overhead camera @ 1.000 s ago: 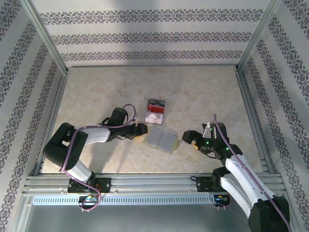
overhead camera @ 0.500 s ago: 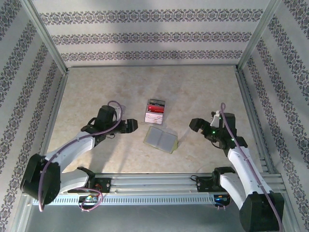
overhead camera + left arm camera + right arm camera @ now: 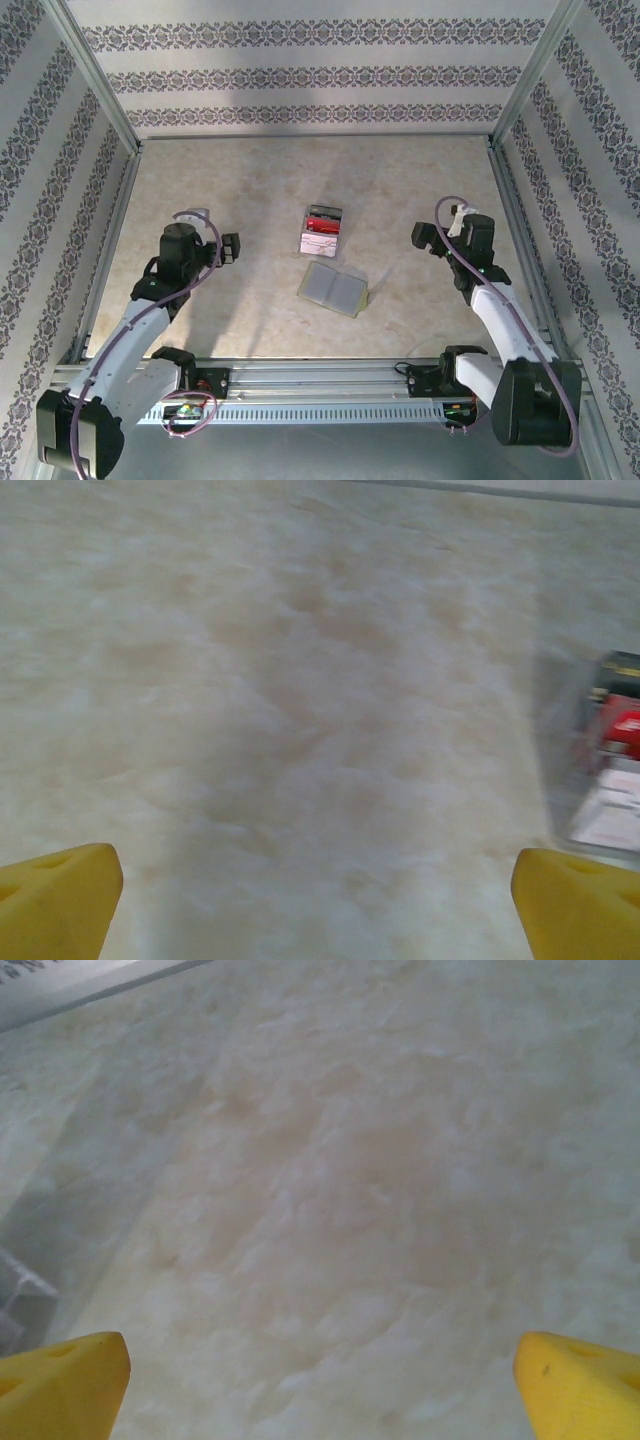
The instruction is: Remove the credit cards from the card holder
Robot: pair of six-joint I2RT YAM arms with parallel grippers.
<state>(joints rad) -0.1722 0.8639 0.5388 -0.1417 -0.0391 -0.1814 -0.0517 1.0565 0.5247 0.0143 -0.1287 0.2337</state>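
Card holder (image 3: 334, 289) lies open flat on the table (image 3: 200, 180), pale grey inside facing up, a yellow-green edge peeking out on its right side, roughly mid-table between the two arms. From the top view I cannot tell if the credit cards sit in its pockets; too small. Clear plastic box (image 3: 322, 230) with red and dark contents sits just behind the holder, close but apart from it. Left gripper (image 3: 228, 248) is left of the box and holder, well apart from both, fingers spread wide and grasping nothing. In the left wrist view the left gripper (image 3: 320, 905) shows yellow fingertips (image 3: 58, 892) at the far bottom corners, bare table between them and the clear box (image 3: 612, 755) blurred at the right edge. Right gripper (image 3: 423, 237) is right of the holder, well apart from it, also released. In the right wrist view the right gripper (image 3: 320, 1385) has yellow fingertips (image 3: 582, 1382) wide apart over bare table, nothing held.
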